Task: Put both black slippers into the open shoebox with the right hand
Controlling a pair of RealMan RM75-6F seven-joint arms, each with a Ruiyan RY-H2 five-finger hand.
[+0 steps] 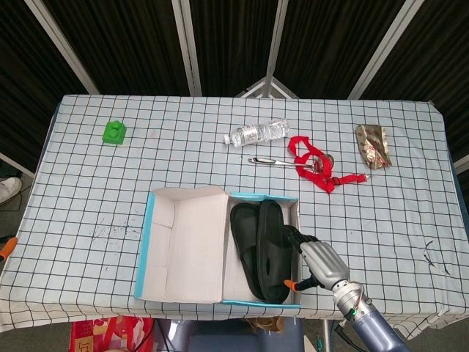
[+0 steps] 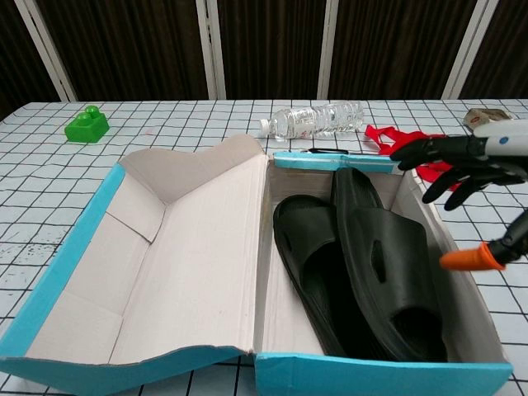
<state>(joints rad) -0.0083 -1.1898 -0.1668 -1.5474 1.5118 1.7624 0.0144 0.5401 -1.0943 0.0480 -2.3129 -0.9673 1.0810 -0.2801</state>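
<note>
Two black slippers lie inside the open shoebox (image 1: 150,242) (image 2: 74,239), in its right compartment. The left slipper (image 1: 244,249) (image 2: 309,256) lies flat; the right slipper (image 1: 272,253) (image 2: 388,264) overlaps it and leans toward the box's right wall. My right hand (image 1: 316,260) (image 2: 466,169) hovers just above the box's right edge, fingers spread, holding nothing. Its black fingers (image 2: 429,150) are clear of the slipper. The left hand's orange fingertip appears at the left edge of the head view.
Behind the box lie a clear water bottle (image 1: 258,133) (image 2: 318,120), a pen (image 1: 270,162), a red strap (image 1: 315,165) (image 2: 412,144) and a foil packet (image 1: 372,144). A green block (image 1: 113,132) (image 2: 86,125) sits at the far left. The box lid (image 2: 181,247) lies open leftward.
</note>
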